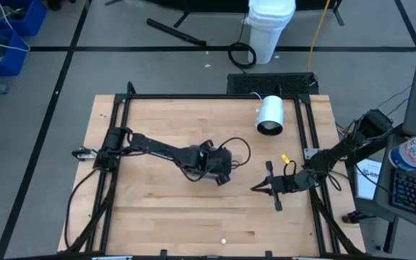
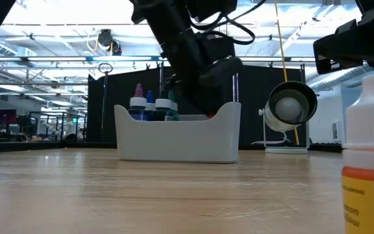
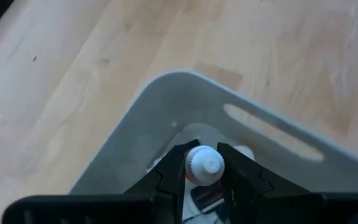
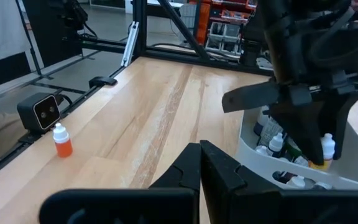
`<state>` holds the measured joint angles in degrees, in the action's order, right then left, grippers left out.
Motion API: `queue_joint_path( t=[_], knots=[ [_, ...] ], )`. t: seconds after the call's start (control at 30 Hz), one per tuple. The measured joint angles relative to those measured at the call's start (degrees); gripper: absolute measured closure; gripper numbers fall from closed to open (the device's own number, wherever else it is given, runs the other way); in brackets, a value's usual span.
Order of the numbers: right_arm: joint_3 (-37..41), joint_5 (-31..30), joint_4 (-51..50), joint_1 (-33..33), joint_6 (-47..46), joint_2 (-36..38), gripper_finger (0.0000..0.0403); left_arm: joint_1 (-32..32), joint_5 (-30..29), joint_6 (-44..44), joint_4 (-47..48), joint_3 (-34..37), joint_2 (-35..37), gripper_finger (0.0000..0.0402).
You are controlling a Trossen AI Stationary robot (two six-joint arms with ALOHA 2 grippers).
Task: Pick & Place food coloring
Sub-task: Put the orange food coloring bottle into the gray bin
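Pale wooden boards make up the table [image 1: 157,209], framed by dark rails, and on it we count two arms at work. Our left gripper [image 3: 205,180] hangs over the grey tray [image 2: 177,140] near the table's middle, its fingers [image 3: 166,180] pinching one small white-capped bottle [image 3: 204,165] with an orange body, held just above the tray's inside. In the low view we count at least three more bottle tops standing upright in the tray's far end: one white cap with a purple tip [image 2: 137,101], one blue tip [image 2: 150,96] and one white cap [image 2: 163,103]; others may sit behind the arm, and we cannot tell how many. One orange bottle with a white cap [image 4: 61,141] stands alone on the wood at the table's edge, well apart from the tray, beside one small grey camera box [image 4: 40,111]. Our right gripper [image 4: 201,152] is held still well above the boards to the right of the tray, its fingers pressed together and holding nothing. One large white cylinder [image 1: 271,115] sits tilted on a stand toward the far edge of the table.
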<state>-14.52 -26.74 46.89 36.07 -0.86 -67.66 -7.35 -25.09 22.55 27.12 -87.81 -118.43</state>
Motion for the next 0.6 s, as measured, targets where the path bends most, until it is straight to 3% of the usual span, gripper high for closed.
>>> queue_joint_path(
  t=[0.33, 0.6],
  knots=[
    [0.0, 0.0, 0.0, 0.0, 0.0, 0.0, 0.0403, 1.1, 11.7, -17.6, 3.2, -1.3, 0.2, 0.0318],
    [0.0, 0.0, 0.0, 0.0, 0.0, 0.0, 0.0403, 3.5, 12.9, -25.4, 13.5, -8.4, 0.3, 0.0318]
  ],
)
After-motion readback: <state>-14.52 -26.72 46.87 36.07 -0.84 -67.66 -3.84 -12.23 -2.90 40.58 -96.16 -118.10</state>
